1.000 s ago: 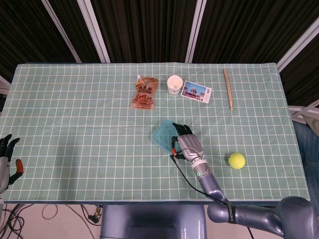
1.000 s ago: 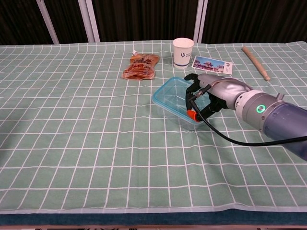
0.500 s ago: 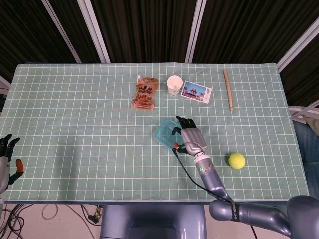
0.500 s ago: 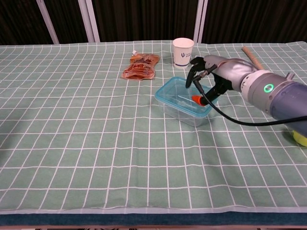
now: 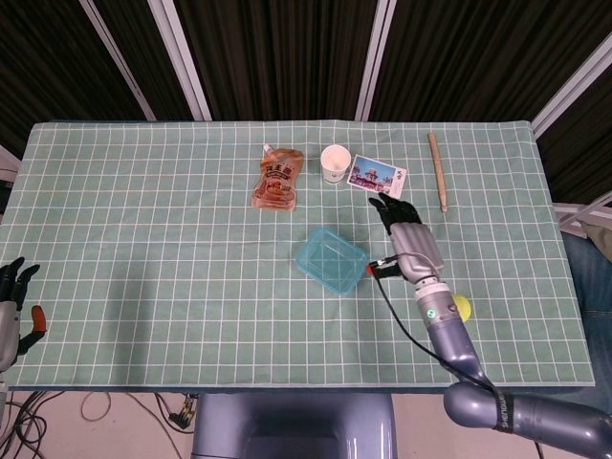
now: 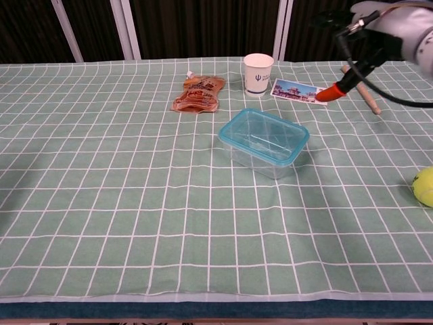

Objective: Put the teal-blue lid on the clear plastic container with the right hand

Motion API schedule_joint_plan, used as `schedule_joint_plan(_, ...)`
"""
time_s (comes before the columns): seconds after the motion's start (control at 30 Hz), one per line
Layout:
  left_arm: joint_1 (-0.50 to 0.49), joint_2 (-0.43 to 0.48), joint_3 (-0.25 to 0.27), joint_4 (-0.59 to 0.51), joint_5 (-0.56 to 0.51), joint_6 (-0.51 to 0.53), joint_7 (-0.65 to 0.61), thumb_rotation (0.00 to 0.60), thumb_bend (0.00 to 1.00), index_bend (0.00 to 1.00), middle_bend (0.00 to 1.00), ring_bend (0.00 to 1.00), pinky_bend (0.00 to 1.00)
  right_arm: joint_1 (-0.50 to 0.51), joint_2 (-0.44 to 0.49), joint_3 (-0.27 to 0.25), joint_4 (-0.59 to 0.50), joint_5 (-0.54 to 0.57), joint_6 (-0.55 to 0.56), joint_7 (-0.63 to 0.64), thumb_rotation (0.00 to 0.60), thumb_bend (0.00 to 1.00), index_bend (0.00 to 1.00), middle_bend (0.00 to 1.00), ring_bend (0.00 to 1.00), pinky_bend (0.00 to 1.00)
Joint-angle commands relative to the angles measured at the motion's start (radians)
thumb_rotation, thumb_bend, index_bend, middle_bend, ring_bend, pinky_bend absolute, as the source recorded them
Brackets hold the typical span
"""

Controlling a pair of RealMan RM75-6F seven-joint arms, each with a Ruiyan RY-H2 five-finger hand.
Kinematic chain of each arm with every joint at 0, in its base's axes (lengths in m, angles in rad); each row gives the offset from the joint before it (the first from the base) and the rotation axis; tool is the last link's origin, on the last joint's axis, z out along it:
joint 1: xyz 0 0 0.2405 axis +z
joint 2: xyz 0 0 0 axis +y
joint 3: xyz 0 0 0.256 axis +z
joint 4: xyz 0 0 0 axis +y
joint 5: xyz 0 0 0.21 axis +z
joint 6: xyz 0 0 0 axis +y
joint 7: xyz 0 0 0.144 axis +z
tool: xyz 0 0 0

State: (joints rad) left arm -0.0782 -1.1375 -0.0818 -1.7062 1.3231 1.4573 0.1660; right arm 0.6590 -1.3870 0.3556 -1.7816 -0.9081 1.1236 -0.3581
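The lid [image 6: 264, 133] sits on the container [image 6: 262, 150] near table centre, its teal rim lining up with the tub walls on all visible sides in the chest view. It looks seated, though I can't tell if every corner is snapped down.

The right hand [image 5: 406, 239] hangs above the table at about 3 o'clock from the container, well apart from it, holding nothing, with its fingers apart and pointing toward 12 o'clock. In the chest view it shows only at the top right corner [image 6: 379, 20], high above the cloth, with its orange-tipped thumb hanging down. The left hand [image 5: 11, 292] is at the far left edge, off the table; it holds nothing, fingers loosely spread as far as the head view shows.

Judgement on the step: placement looks done and this is the release and clear-away stage. If anything is left, the next move calls for a check that the lid is flush, maybe a flat press on the top centre, otherwise parking the arm without clipping nearby items.

Other items:
- pouch [image 5: 277, 179] at 11 o'clock from the container
- paper cup [image 5: 335, 163] at 12
- card [image 5: 377, 176] at 1
- wooden stick [image 5: 437, 170] at 2
- tennis ball [image 5: 461, 307] at 4, partly hidden by the right arm
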Motion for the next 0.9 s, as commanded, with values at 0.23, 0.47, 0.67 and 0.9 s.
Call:
schedule_joint_plan(0.23,0.002,-0.003,0.003,0.005,0.027,0.015,-0.005,0.6,0.64,0.11,0.0,0.0,0.0,-0.285,0.211,-0.181,0.016,-0.401,0.205,0.333,0.6,0.16,0.05,0.0,0.0,0.0)
schedule_joint_plan(0.47,0.004,-0.008,0.008,0.012,0.058,0.035,-0.003,0.6,0.64,0.11,0.0,0.0,0.0,-0.481,0.169,-0.334,0.234,-0.604,0.44,0.505,0.6,0.16,0.05,0.0,0.0,0.0)
schedule_joint_plan(0.67,0.001,-0.012,0.02,0.018,0.082,0.031,0.009,0.6,0.64,0.11,0.0,0.0,0.0,-0.525,0.141,-0.365,0.35,-0.68,0.514,0.492,0.6,0.16,0.03,0.0,0.0,0.0)
schedule_joint_plan(0.9,-0.002,-0.016,0.022,0.025,0.096,0.033,0.01,0.6,0.64,0.11,0.0,0.0,0.0,-0.548,0.131,-0.362,0.35,-0.677,0.518,0.427,0.6,0.16,0.03,0.0,0.0,0.0)
